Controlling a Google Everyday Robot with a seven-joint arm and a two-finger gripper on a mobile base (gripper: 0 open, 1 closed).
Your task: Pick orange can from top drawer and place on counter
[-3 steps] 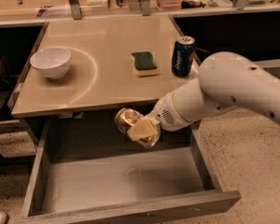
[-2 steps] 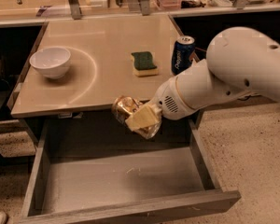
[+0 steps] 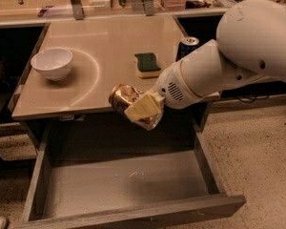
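The orange can (image 3: 125,98), shiny gold and dented, is held in my gripper (image 3: 140,109), which is shut on it. The can hangs in the air at the counter's front edge, above the back of the open top drawer (image 3: 124,185). The drawer is pulled far out and its grey bottom is bare. The beige counter (image 3: 105,56) lies just behind the can. My white arm reaches in from the right.
On the counter stand a white bowl (image 3: 52,63) at the left, a green and yellow sponge (image 3: 148,64) near the middle right, and a dark blue can (image 3: 187,46) at the right edge, partly behind my arm. The speckled floor lies to the right.
My gripper has lifted the orange can up from over the drawer to the level of the counter's front edge. The arm has risen with it.
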